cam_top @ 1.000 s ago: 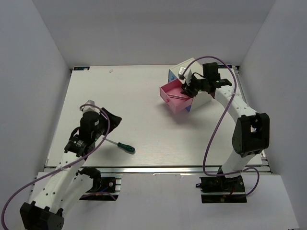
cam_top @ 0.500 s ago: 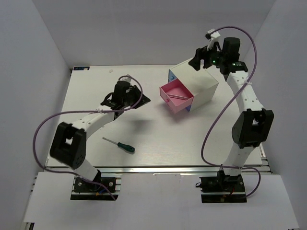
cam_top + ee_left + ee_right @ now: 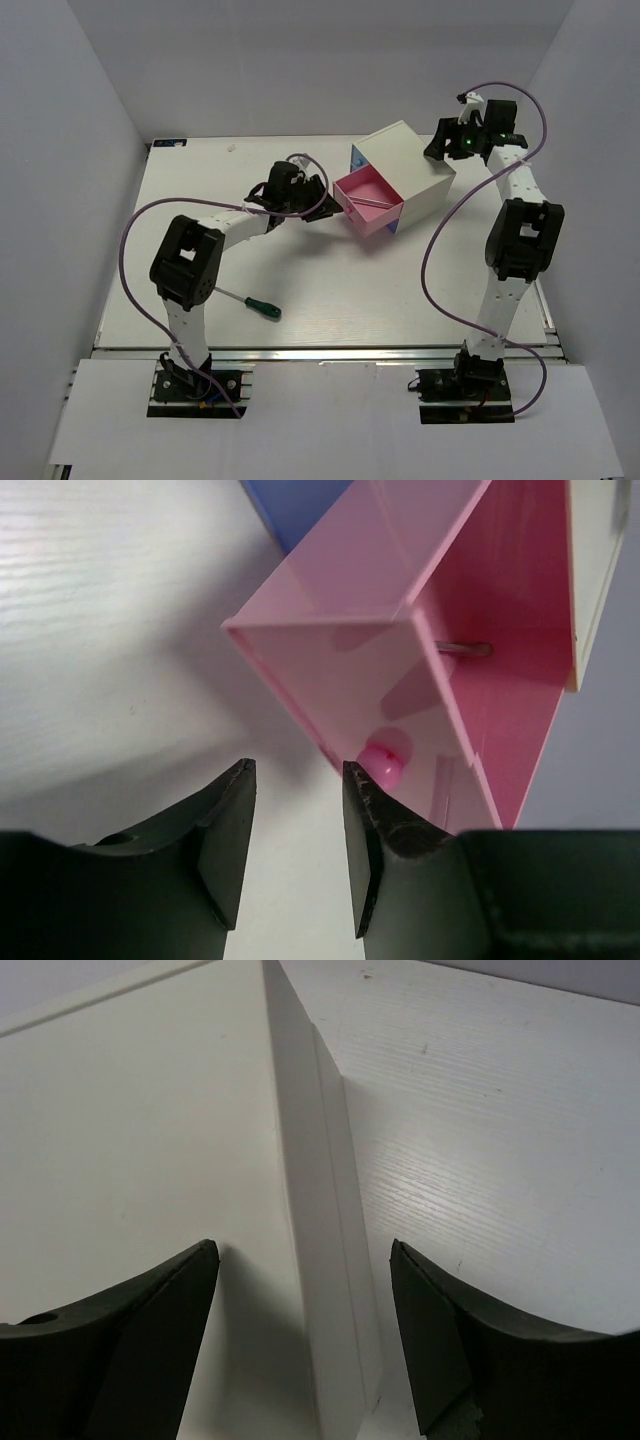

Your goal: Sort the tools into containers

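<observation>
Looking overhead, we find the green-handled silver-shaft screwdriver (image 3: 252,302) at eight o'clock from the open pink plastic drawer (image 3: 368,202). Only the wrist views show the left gripper (image 3: 297,780) narrowly parted near the round pink knob (image 3: 383,760), and the right gripper (image 3: 302,1250) wide astride the white cube-shaped cabinet (image 3: 150,1110) edge.

White table inside a pale grey enclosure, seen from my overhead camera.

The table (image 3: 300,270) is a white board; in both wrist views I can make out a faint wood grain on it. A plain light-grey left wall (image 3: 60,180), back wall (image 3: 320,70) and right wall (image 3: 590,150) stand around it. A silver metal rail (image 3: 330,353) runs along the near edge, and a white panel (image 3: 330,410) lies below it in the view. At the far left corner I see a small dark fitting (image 3: 165,143), too small to identify. To its right, a tiny pale speck (image 3: 232,148) lies on the surface near the far edge.
</observation>
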Tool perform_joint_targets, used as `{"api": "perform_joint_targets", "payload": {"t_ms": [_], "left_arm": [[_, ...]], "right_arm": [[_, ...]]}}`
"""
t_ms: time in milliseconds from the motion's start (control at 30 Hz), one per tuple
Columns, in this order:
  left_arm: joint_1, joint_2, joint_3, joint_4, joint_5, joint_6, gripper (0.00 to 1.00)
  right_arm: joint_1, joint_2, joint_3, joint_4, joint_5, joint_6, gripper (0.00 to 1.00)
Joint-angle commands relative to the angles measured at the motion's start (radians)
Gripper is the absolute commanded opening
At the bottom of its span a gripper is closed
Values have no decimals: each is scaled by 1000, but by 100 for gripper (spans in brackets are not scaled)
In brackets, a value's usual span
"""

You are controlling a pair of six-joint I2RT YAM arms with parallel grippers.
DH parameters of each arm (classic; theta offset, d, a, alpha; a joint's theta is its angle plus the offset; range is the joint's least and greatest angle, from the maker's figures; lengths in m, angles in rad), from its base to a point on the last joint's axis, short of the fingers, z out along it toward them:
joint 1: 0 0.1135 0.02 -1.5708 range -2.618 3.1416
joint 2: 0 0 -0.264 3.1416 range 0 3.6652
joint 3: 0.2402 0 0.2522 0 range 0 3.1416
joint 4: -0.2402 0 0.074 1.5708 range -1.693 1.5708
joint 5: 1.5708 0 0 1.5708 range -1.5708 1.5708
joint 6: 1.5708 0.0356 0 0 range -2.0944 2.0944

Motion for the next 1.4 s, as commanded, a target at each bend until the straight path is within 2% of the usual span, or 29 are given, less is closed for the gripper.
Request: {"api": "perform_joint_targets", "payload": {"t_ms": [0,100,200,333,633,867,1233,1367], "left_arm": [[-13,15,69,54,79,31,50],[-16,52,101,63,102,31,50],[-18,92,133,74,128,28,51],[-22,145,196,86,145,22,50],[-41,343,475,61,143,-13,51],[-44,448,613,64,149,-62,51],[-42,495,656,106,171,-107,50],[-30,452,558,135,128,-137,37]], "right_arm": [[-1,17,54,-29,-66,-24,74],[-3,40,29,-42,-90,-24,63],[-9,55,3,-65,-159,-30,32],[-11,62,-24,-99,-204,-47,18],[-11,55,-54,-138,-238,-47,14],[-11,60,-63,-148,-225,-51,15],[-11,68,-72,-154,-209,-56,16],[-11,66,-72,-156,-201,-62,17]]}}
